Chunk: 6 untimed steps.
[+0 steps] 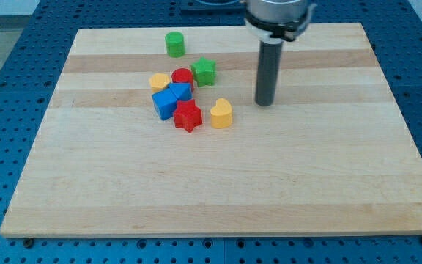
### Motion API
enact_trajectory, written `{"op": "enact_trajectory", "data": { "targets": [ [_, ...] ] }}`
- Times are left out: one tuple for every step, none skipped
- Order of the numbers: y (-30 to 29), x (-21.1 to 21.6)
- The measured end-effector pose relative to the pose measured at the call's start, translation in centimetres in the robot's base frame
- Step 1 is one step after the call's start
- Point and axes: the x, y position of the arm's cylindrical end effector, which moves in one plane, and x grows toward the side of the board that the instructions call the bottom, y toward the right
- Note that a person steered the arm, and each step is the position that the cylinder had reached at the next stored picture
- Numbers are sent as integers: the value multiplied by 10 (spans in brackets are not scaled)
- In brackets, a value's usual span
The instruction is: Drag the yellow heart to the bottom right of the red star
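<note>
The yellow heart point(221, 113) lies just to the right of the red star point(187, 116), a small gap between them, near the board's middle. My tip point(264, 103) rests on the board to the right of the heart and slightly above it, clear of it. The rod rises from there to the arm at the view's top.
A cluster sits up and left of the red star: two blue blocks point(165, 104) point(180, 92), a red cylinder point(182, 76), a yellow block point(159, 81) and a green star point(204, 71). A green cylinder point(174, 44) stands apart near the top edge of the wooden board point(218, 183).
</note>
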Motion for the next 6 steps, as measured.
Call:
{"op": "enact_trajectory", "data": {
  "targets": [
    [-2, 16],
    [-23, 19],
    [-65, 20],
    [-89, 23],
    [-114, 25],
    [-118, 29]
  ]
}}
